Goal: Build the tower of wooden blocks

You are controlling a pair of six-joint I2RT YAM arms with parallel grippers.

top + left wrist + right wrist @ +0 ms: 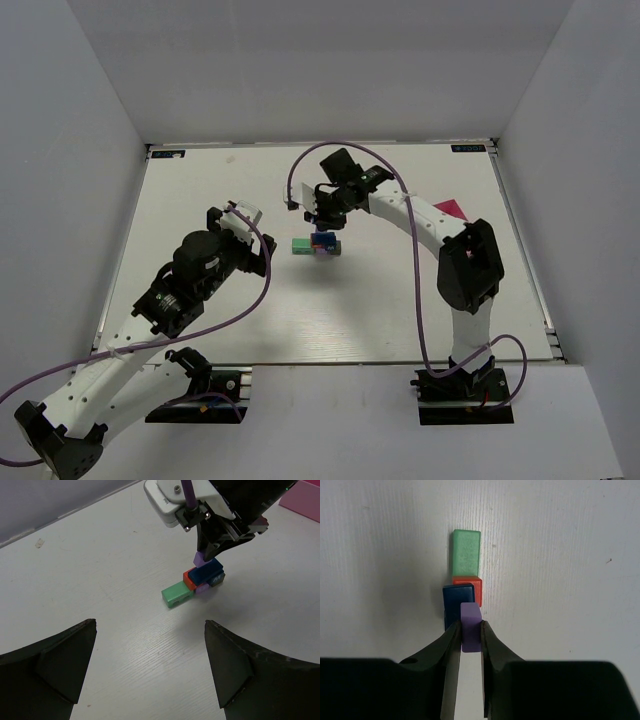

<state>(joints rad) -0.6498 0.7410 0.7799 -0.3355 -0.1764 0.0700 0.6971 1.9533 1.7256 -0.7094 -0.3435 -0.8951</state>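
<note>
The tower [318,245] is a low cluster at mid-table: a green block [176,593] lying flat, a red block [189,578] to the right of it, a dark blue block [206,573] on top, with a purple block [202,589] and a dark one beneath. My right gripper [470,627] is shut on a purple block [470,627], held just above the blue block [456,605]. In the left wrist view that purple block [199,558] hangs right over the stack. My left gripper [150,630] is open, well short of the tower, nothing between its fingers.
A pink tray [302,500] lies at the right side of the table, behind the right arm; the top view shows a corner of the tray [452,210]. White walls enclose the table on three sides.
</note>
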